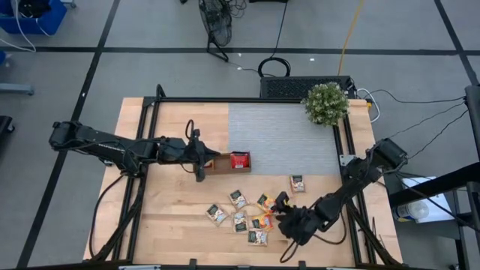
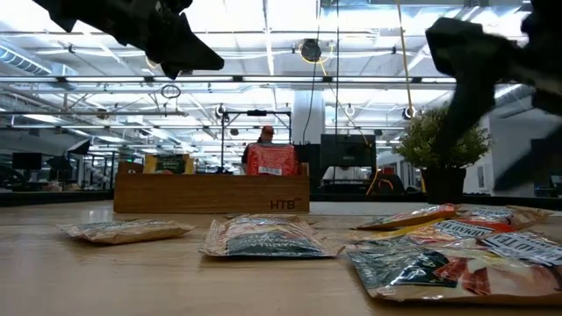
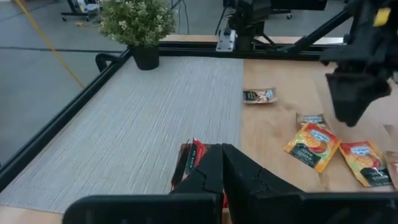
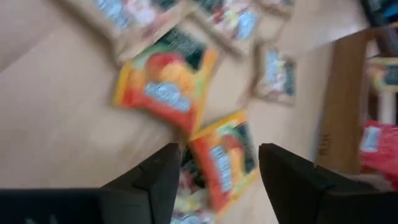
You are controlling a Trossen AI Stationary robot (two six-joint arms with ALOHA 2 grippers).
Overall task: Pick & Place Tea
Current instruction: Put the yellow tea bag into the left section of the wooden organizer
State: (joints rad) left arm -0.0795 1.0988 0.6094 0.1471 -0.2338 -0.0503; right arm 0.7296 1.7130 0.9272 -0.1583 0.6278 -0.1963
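Right hand: the right hand (image 1: 283,204) hangs low over the loose pile near the front of the pale wooden worktop (image 1: 172,225); in its wrist view the two dark fingers (image 4: 155,180) stand well apart with nothing between them, an orange-and-yellow flat sachet (image 4: 224,158) lying under the gap.
Left hand: the left hand (image 1: 199,174) is closed and empty, just beside the near end of the long brown wooden tray (image 1: 223,161).
Tea: a red sachet (image 1: 240,159) and a yellow-orange one already stand in the tray; the other small flat sachets (image 1: 238,199) lie scattered in front of it, several touching or overlapping, one green-and-white sachet (image 1: 298,183) a little apart.
Risk, double pick: the orange sachets (image 3: 311,144) lie close together, so closing fingers may pinch two at once or catch only a corner.
Risk, slip: flat foil lying flush on wood gives little edge; the fingers may skate over it and push it aside.
Risk, scatter: a low approach could shove neighbouring sachets toward the worktop's front edge.
Risk, arms: carrying to the tray brings the right arm toward the waiting left hand; contact looks possible.
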